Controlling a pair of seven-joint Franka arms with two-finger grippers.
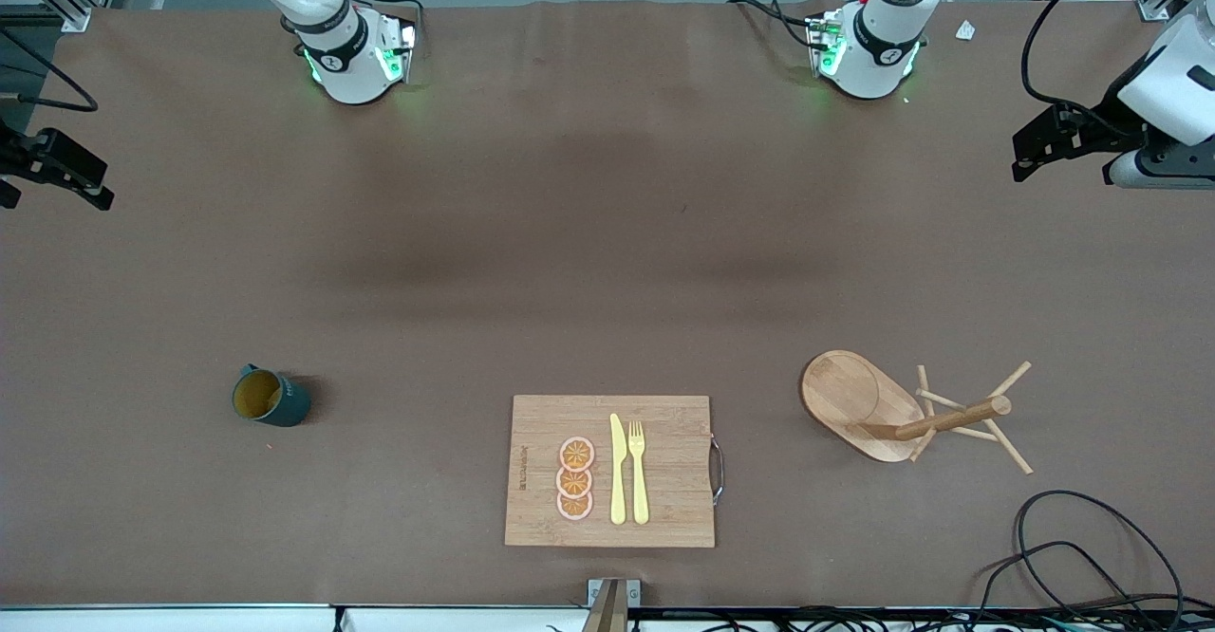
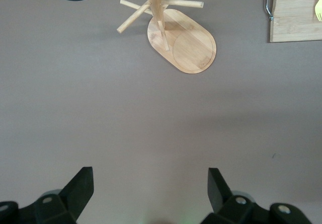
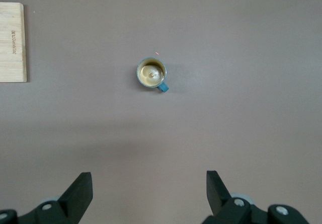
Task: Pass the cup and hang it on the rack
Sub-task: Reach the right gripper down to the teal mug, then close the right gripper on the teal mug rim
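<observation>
Both claws are hanging spread and empty above the table, so the task is sitting at its very start, with nothing yet grasped. Right claw (image 3: 146,196), coming from the arm based at the right arm's end, is hovering over bare brown table (image 1: 588,233) with its fingers wide apart; the cup (image 3: 152,74) is standing upright on the table well ahead of and below that claw, apart from everything else. Left claw (image 2: 151,196) is likewise gaping wide over bare table at the left arm's end, and the rack (image 2: 176,38) is standing ahead of it and below, with its pegs fanning out from the post. Judging from this layout, the step in hand is the right arm's approach to the cup, while the left arm is waiting. The next move is calling for the right claw to descend over the cup and pinch its rim or wall in a way that is leaving the handle free for a peg, and the body free for the left claw. As for looks, the cup is showing a dark teal outside, a yellowish-tan inside, and a small handle jutting from its side. The rack is a light wooden tree on an oval base, while a cutting board (image 1: 609,471) carrying a knife, a fork and orange slices is lying between cup and rack.
</observation>
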